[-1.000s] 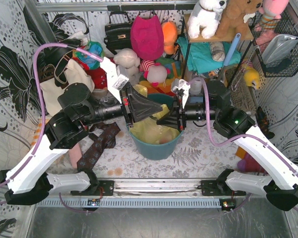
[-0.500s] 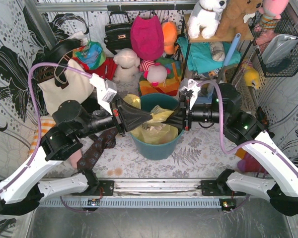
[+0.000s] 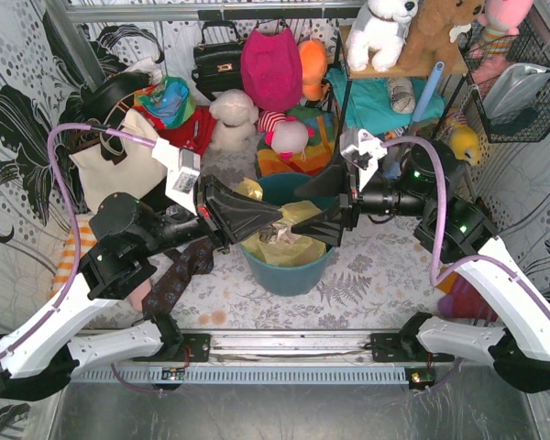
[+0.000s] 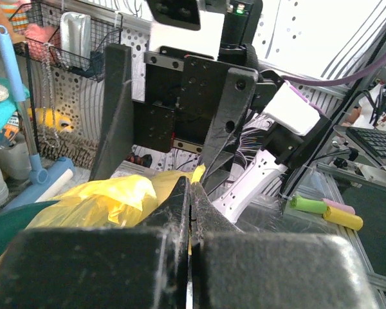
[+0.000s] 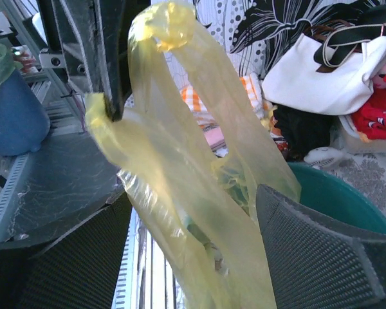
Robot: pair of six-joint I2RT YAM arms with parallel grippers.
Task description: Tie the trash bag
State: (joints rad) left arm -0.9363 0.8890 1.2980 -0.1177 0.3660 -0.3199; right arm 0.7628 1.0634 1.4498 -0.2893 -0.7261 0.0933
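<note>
The trash bag (image 3: 291,249) sits in the teal bin (image 3: 289,280) on the tabletop (image 3: 371,275), with its yellow top raised between the two arms. The left gripper (image 3: 275,223) is closed tight on a fold of that plastic, pinched at the fingertips. The right gripper (image 3: 302,216) stands wide open. The raised strip hangs between its fingers, seemingly touching neither.
</note>
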